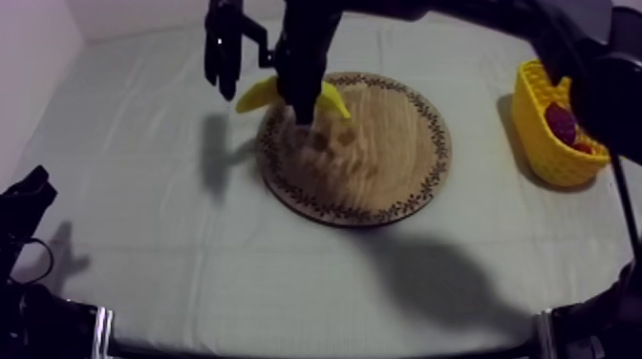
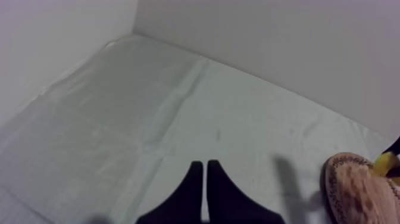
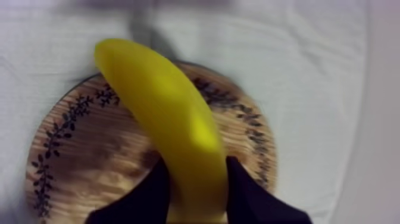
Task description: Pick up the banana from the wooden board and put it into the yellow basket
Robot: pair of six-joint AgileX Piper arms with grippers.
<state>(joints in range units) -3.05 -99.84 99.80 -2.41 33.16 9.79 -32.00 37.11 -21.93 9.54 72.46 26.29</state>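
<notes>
The yellow banana (image 1: pixel 256 95) hangs over the far left rim of the round wooden board (image 1: pixel 382 162). My right gripper (image 1: pixel 304 110) comes in from the upper right and is shut on it. In the right wrist view the banana (image 3: pixel 172 125) runs between the two black fingers (image 3: pixel 156 192), and its shadow falls on the board (image 3: pixel 83 149) below. The yellow basket (image 1: pixel 535 143) stands at the right side of the table. My left gripper (image 1: pixel 29 196) rests low at the left; its fingers (image 2: pixel 193 179) lie together as a narrow wedge over bare cloth.
A small red fruit (image 1: pixel 562 124) lies in the basket. The left wrist view catches the board's rim (image 2: pixel 357 190) and a tip of the banana (image 2: pixel 386 162). Open cloth stretches between the board and the basket. White walls close the table's far side and left side.
</notes>
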